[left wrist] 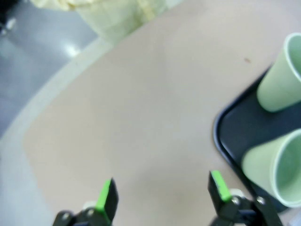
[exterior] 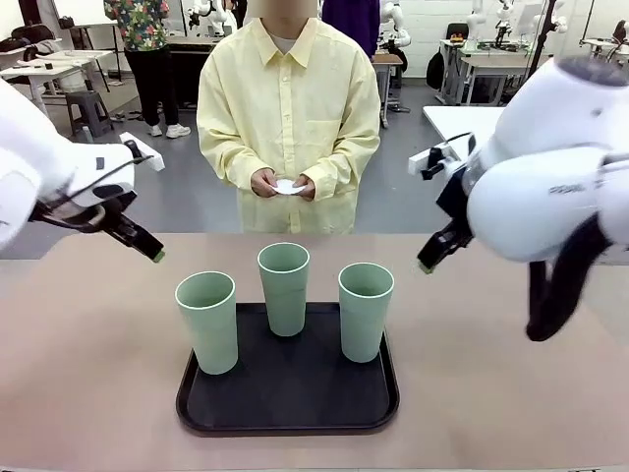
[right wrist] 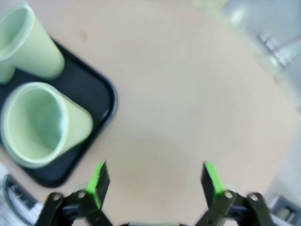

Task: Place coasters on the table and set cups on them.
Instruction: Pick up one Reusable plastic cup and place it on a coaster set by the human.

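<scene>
Beyond the tray (exterior: 193, 405), the person's hands (exterior: 263, 183) hold the coasters (exterior: 288, 186), about equally far from the wide-open, empty left gripper (left wrist: 162, 186) and right gripper (right wrist: 155, 176).

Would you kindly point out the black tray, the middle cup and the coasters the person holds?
black tray (exterior: 290, 393), front view, bare floor near its front rim.
middle cup (exterior: 284, 295), front view, outer wall.
coasters (exterior: 287, 186), front view, white edge between the person's hands.
</scene>
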`<state>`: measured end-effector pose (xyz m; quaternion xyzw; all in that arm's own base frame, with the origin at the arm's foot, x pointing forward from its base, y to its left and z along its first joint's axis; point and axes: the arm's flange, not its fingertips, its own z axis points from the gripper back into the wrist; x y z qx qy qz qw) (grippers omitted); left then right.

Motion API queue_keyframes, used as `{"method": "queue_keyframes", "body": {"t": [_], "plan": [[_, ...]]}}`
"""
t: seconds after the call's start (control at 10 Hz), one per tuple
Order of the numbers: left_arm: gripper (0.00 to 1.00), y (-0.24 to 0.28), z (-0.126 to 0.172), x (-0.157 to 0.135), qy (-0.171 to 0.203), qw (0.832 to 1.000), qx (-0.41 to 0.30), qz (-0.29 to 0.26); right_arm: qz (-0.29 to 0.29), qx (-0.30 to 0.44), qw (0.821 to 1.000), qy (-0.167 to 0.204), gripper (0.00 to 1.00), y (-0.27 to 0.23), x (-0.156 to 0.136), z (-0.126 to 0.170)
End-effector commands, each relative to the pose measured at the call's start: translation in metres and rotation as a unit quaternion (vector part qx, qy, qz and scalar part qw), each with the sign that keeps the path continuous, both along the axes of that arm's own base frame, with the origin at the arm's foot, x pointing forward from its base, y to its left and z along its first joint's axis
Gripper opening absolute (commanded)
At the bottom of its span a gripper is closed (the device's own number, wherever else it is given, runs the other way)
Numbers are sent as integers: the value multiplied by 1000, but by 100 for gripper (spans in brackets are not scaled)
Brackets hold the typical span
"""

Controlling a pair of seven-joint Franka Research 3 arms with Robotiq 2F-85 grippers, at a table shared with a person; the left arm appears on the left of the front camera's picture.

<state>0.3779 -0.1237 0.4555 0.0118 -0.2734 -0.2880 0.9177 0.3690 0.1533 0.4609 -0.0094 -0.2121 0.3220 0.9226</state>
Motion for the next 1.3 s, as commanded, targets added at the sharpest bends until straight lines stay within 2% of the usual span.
{"method": "queue_keyframes", "body": {"t": [0.0, 0.2, 0.4, 0.5, 0.6, 0.9, 1.0, 1.1, 1.2], "plan": [[100, 10, 5, -63, 66, 998, 2, -14, -37, -42, 996, 68, 100, -20, -46, 11], [100, 17, 2, -111, 109, 994, 9, -19, -53, -65, 987, 136, 100, -40, -89, -1], [100, 14, -6, -135, 121, 992, 41, -19, -42, -62, 985, 157, 100, -47, -99, -20], [100, 10, -9, -133, 104, 993, 64, 3, -37, -115, 984, 134, 100, -47, -93, -32], [100, 0, 41, -79, 121, 992, 33, -23, -49, -70, 984, 157, 100, -36, -69, 19], [100, -3, 44, -86, 119, 992, 44, -24, -45, -82, 983, 158, 100, -36, -69, 17], [100, 11, 48, -79, 129, 987, -69, -64, -52, 78, 974, 205, 100, -60, -59, 21], [100, 30, 58, -74, 143, 968, -191, -73, -57, 213, 946, 236, 100, -89, -53, 28], [100, 53, 59, -69, 168, 942, -283, -66, -73, 311, 913, 254, 100, -117, -48, 30]]}}
